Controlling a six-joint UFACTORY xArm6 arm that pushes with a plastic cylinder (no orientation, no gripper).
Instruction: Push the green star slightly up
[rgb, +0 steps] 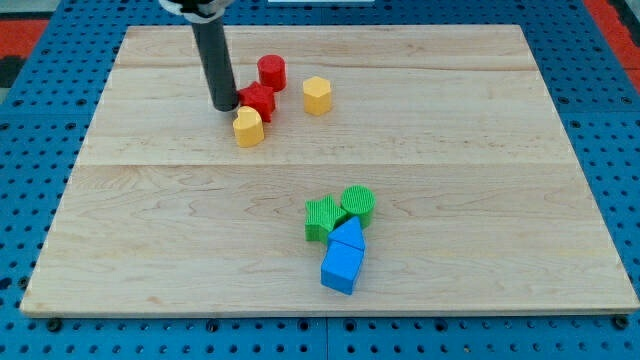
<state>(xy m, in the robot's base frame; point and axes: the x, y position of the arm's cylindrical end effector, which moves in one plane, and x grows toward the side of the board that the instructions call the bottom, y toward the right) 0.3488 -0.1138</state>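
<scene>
The green star (322, 217) lies on the wooden board (480, 150), below the middle. A green cylinder (358, 203) touches it on the view's right. A blue triangular block (348, 237) touches the star's lower right. My tip (223, 107) rests on the board far up and to the left of the green star. It sits just left of a red star-like block (258, 101) and looks to be touching it.
A blue cube-like block (340, 269) lies just below the blue triangular one. A red cylinder (271, 72) stands above the red star-like block. One yellow block (248, 127) lies just below that block, another yellow block (317, 95) to its right.
</scene>
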